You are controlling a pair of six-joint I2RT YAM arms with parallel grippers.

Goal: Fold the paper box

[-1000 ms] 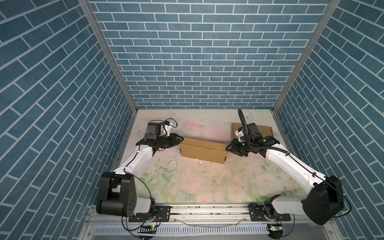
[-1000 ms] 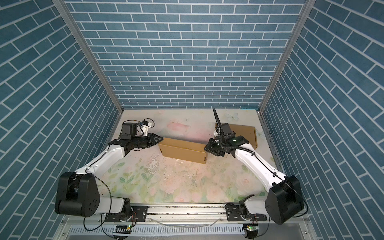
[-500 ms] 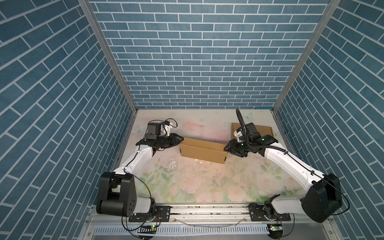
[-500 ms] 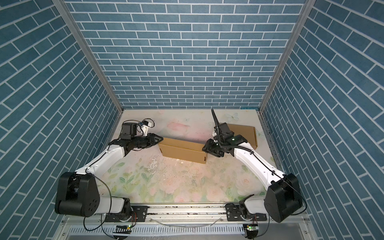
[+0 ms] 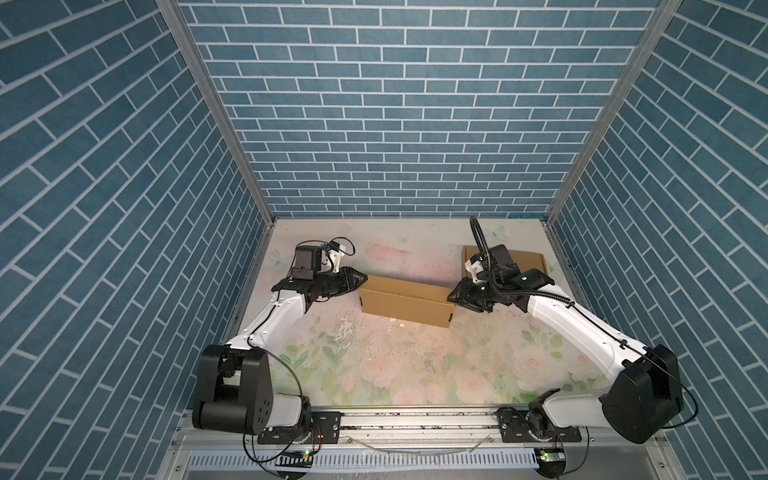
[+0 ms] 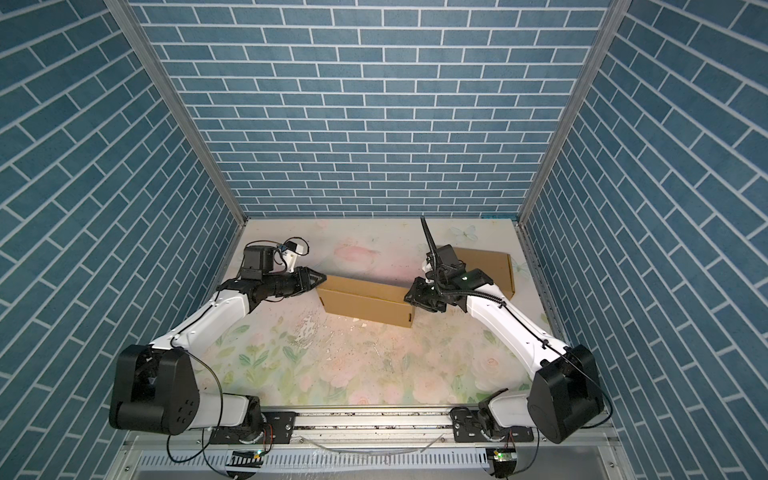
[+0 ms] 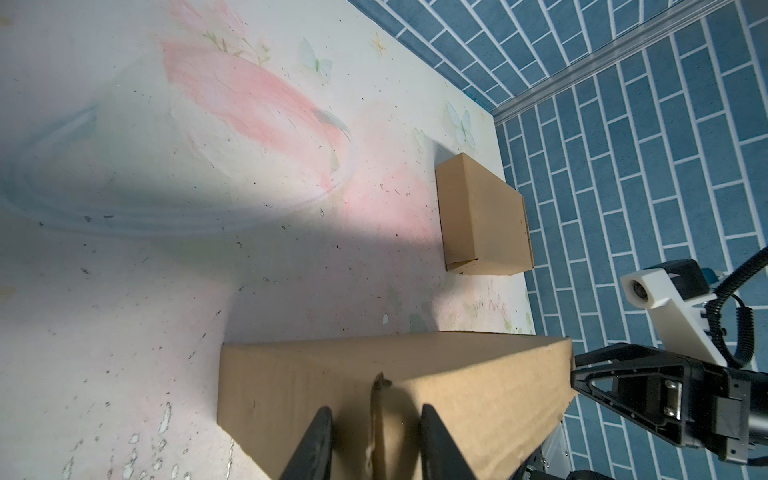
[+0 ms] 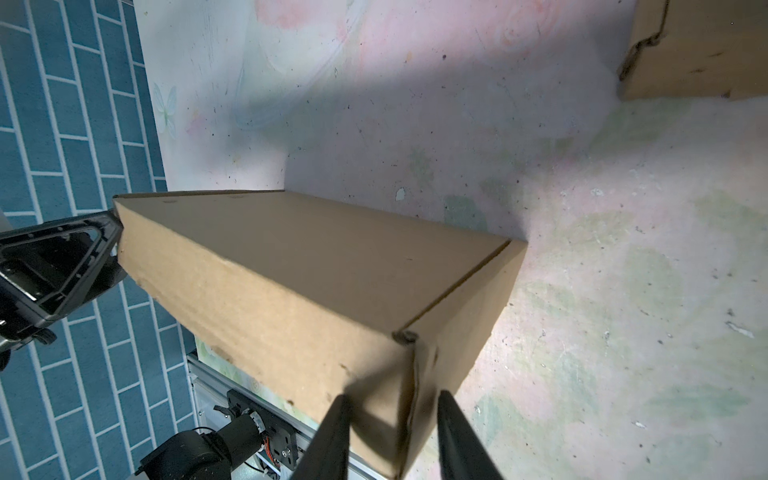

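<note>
Grippers at both ends of a closed box

The left gripper (image 7: 376, 411) and right gripper (image 8: 392, 397) each stood narrowly parted astride an end corner of the paper box (image 5: 405, 299); whether they pinched it could not be told. The box lay between them on the table (image 5: 415, 374), apparently fully folded, with perhaps only its ends left to press. A second box (image 7: 482, 224) sat well behind its right-gripper end.

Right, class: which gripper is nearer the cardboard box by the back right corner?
Right. The right gripper sits at the middle box's right end, close to the corner box; the left gripper is at that middle box's far left end.
</note>
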